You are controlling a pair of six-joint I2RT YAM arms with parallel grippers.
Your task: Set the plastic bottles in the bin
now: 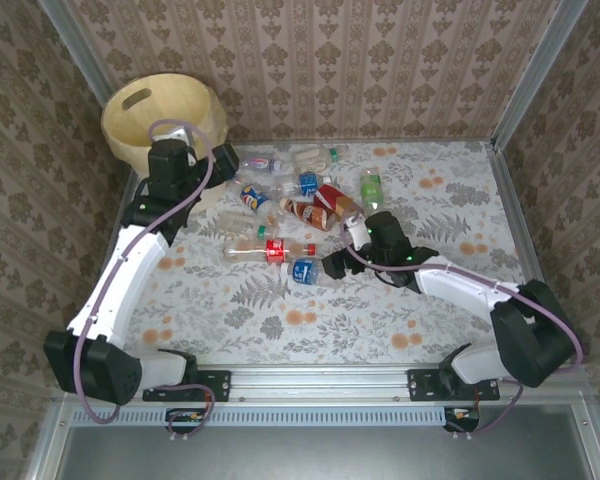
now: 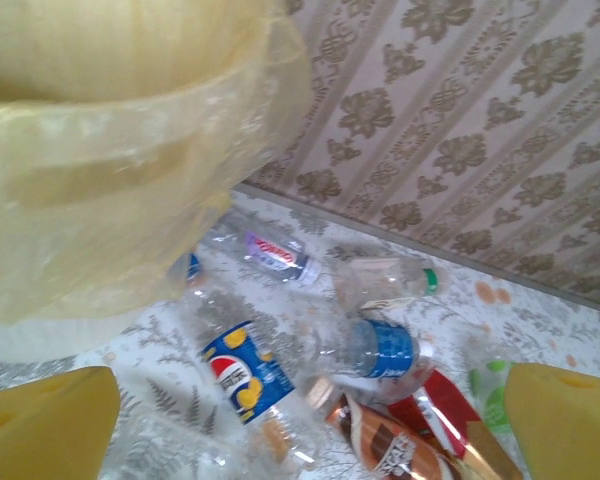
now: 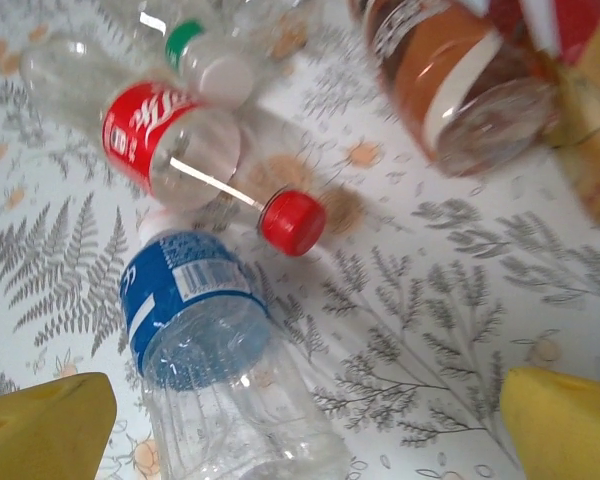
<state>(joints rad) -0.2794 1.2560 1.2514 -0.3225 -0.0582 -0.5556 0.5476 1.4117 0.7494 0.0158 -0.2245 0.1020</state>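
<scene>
While my left gripper (image 1: 226,162), just beside the one round cream-yellow plastic bin (image 1: 140,125), and right gripper (image 1: 330,265) both gape empty, I count roughly ten small clear plastic bottles (image 1: 305,184) crowded right of that bin.

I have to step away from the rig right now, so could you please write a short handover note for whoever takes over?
Left gripper: open, empty, next to the bin at the far left corner, facing the pile.
Right gripper: open, empty, over the blue-label bottle, which lies below and ahead of its fingers, not gripped.
Bottles: lying scattered on the table between the arms, a red-label bottle among them.
Done: no bottle seen in the visible part of the bin.
Left: pick up every bottle and drop it in the bin.
</scene>
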